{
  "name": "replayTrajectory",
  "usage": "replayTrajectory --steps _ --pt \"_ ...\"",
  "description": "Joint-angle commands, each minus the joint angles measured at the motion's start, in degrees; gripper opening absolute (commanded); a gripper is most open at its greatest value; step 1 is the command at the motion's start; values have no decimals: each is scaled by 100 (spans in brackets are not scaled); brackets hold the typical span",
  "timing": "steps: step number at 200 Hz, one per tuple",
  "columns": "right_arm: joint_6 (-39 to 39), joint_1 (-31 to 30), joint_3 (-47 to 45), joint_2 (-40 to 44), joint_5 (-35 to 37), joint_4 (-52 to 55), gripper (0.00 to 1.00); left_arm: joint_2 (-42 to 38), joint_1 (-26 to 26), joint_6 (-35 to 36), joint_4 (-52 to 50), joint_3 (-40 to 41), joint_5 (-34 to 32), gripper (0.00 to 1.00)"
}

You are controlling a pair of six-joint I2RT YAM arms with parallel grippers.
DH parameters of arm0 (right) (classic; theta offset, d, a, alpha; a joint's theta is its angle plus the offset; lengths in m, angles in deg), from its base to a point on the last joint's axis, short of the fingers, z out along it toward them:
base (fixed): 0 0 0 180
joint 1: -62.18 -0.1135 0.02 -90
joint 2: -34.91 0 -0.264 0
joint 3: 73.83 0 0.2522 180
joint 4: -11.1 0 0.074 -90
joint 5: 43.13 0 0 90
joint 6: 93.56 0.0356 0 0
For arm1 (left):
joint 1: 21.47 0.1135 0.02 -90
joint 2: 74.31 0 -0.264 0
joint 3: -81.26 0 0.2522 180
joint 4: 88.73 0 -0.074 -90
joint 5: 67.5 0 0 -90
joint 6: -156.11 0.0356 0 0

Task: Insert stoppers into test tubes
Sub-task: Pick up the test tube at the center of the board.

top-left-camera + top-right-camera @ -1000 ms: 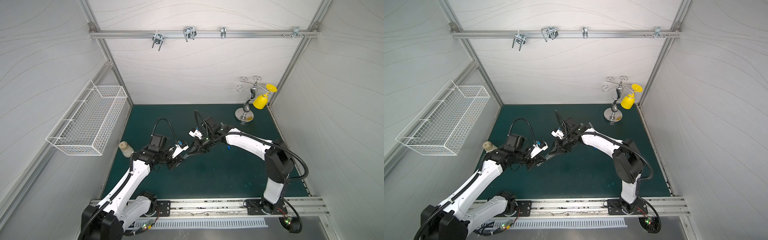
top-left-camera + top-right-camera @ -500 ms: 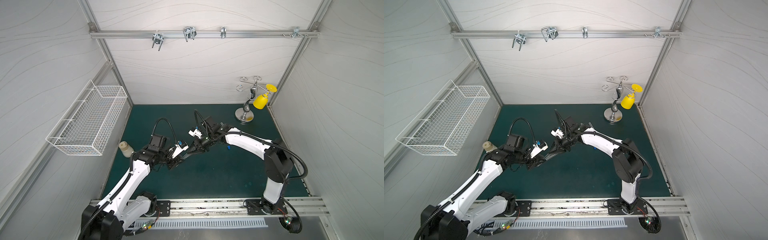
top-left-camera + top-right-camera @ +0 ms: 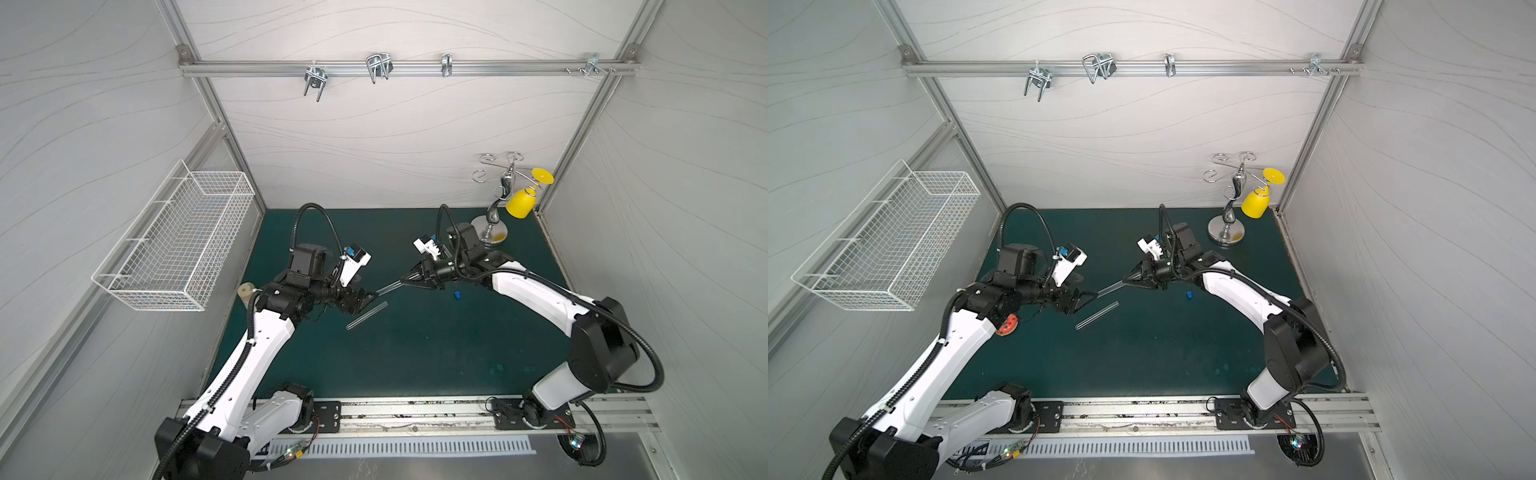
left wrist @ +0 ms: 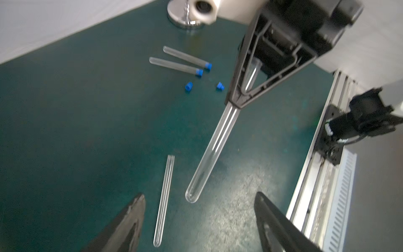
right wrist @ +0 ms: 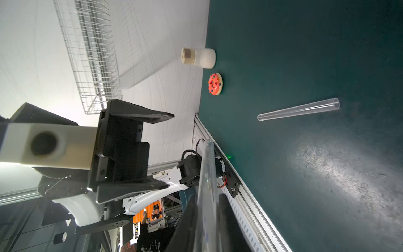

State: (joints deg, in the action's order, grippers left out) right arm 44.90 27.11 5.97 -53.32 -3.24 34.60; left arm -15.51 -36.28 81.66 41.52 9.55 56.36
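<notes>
My right gripper [image 3: 402,284] [image 5: 207,209] is shut on the open end of a clear test tube [image 4: 213,150] [image 5: 207,172], held above the mat. Its rounded end points at my left gripper [image 3: 366,300] [image 4: 200,195], which is open and touches nothing. A second bare test tube [image 3: 368,316] [image 4: 164,200] lies on the mat just below. In the left wrist view, two more tubes [image 4: 176,66] [image 4: 185,57] lie with blue stoppers in them. Two loose blue stoppers [image 4: 189,86] [image 4: 219,86] lie beside them. A top view shows one stopper [image 3: 457,295].
A cream-capped bottle [image 5: 198,57] and a red donut [image 5: 214,84] sit at the mat's left edge. A wire basket [image 3: 178,245] hangs on the left wall. A chrome stand with a yellow cup [image 3: 519,203] stands back right. The metal rail [image 3: 415,415] runs along the front.
The left gripper has opened and let go of the held tube. The right gripper has closed tighter on the tube's other end and now holds it alone.
</notes>
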Motion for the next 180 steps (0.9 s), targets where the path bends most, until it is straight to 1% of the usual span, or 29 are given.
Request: replayTrajectory --steps 1,17,26,39,53,64,77,87,132,150,180 --pt "631 79 -239 363 -157 -933 7 -88 126 -969 340 -190 368 80" --pt "834 77 -381 493 -182 -1232 8 -104 167 -1572 663 -43 705 80" --pt "978 78 -482 549 -202 -1460 8 -157 239 -1996 1117 195 974 79" --pt "1200 70 -635 639 -243 -1808 8 -230 457 -2803 2003 677 1573 79" --pt "1427 75 -751 722 -325 -2141 8 -296 695 -3757 3291 1250 2145 78" --pt "1558 74 -820 778 -359 -2334 7 -325 759 -4162 3969 1511 2501 77" --pt "1690 55 -902 850 -335 -2550 7 -318 756 -4312 4288 1604 2848 76" --pt "1799 26 -941 868 -323 -2762 7 -309 750 -4372 4401 1634 2951 76" --pt "2300 -161 -944 658 -298 -3567 6 -324 682 -4292 4658 1831 3529 68" --pt "2480 -270 -911 552 -274 -3867 6 -317 645 -4275 4641 1826 3592 65" --pt "2548 -458 -773 377 -241 -3945 5 -282 619 -4324 4670 1772 3538 56"
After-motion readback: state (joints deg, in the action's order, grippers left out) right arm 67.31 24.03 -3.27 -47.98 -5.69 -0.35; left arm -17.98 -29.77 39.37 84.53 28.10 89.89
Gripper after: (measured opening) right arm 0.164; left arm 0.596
